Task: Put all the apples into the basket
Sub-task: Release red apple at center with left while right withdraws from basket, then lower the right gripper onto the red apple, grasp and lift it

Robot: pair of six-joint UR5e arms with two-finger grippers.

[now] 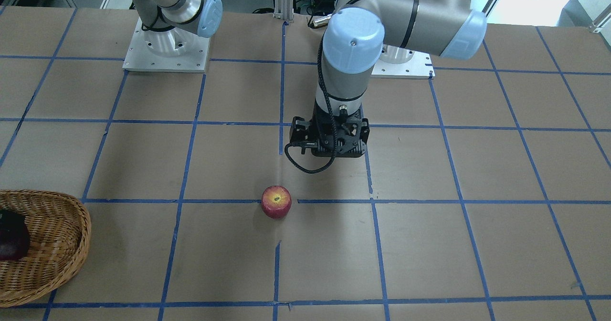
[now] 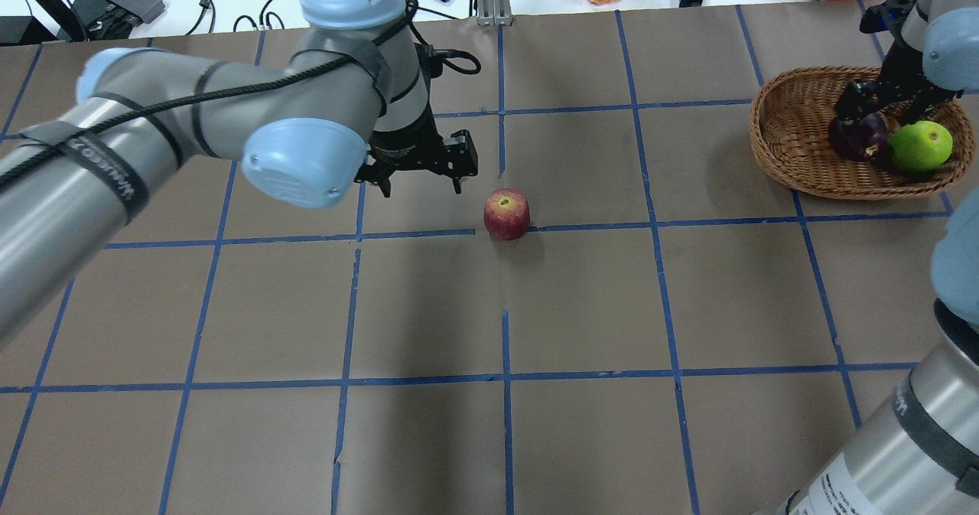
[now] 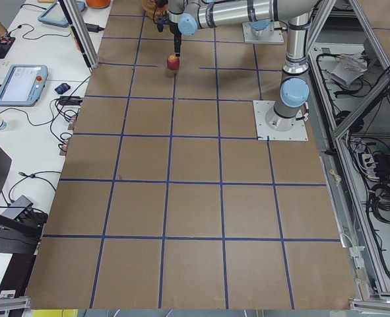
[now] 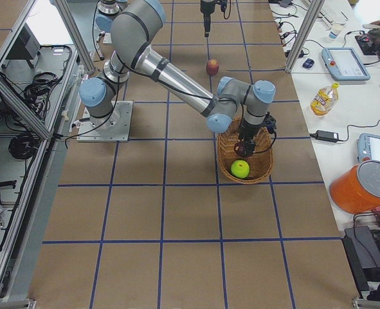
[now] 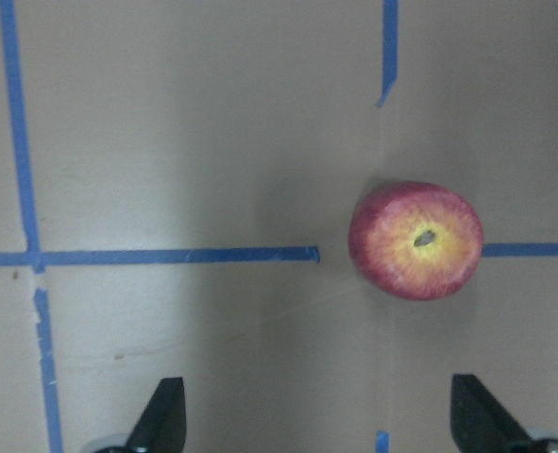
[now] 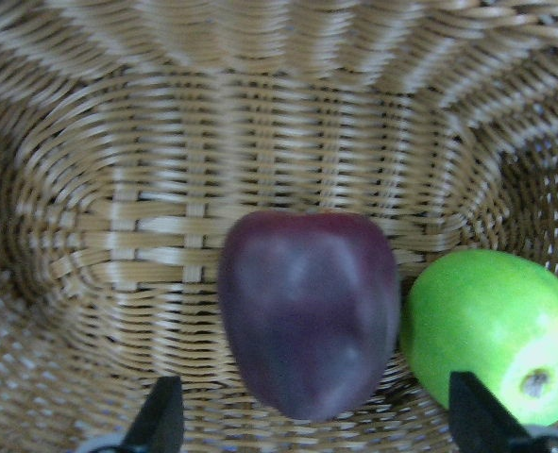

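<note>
Red apple (image 2: 506,213): on the table (image 2: 581,308) near its middle, stem end up, sitting on a blue tape line (image 2: 417,233) where the line breaks. Not in the basket. Nothing touches it.

Left gripper (image 2: 421,188): points straight down at the table, just left of the red apple and slightly farther back in the overhead view. Jaws spread wide, nothing between them. In the left wrist view the apple lies ahead of the fingers, off toward the right-hand finger (image 5: 477,420) rather than centred in the gap.

Basket (image 2: 791,151): far right of the table in the overhead view. It holds two apples lying side by side and touching or nearly so (the contact itself is too fine to judge).
- Maroon apple (image 6: 307,311): on the basket floor, left of the green one in the right wrist view.
- Green apple (image 6: 491,330): on the floor against the right-hand wall, its stem end turned toward the camera.

Right gripper (image 6: 316,427): over the basket, directly above the maroon apple. Jaws wide, wider than the apple. Both fingertips stand clear of its sides, so it grips nothing.

Count: two apples in the basket, one on the table.
</note>
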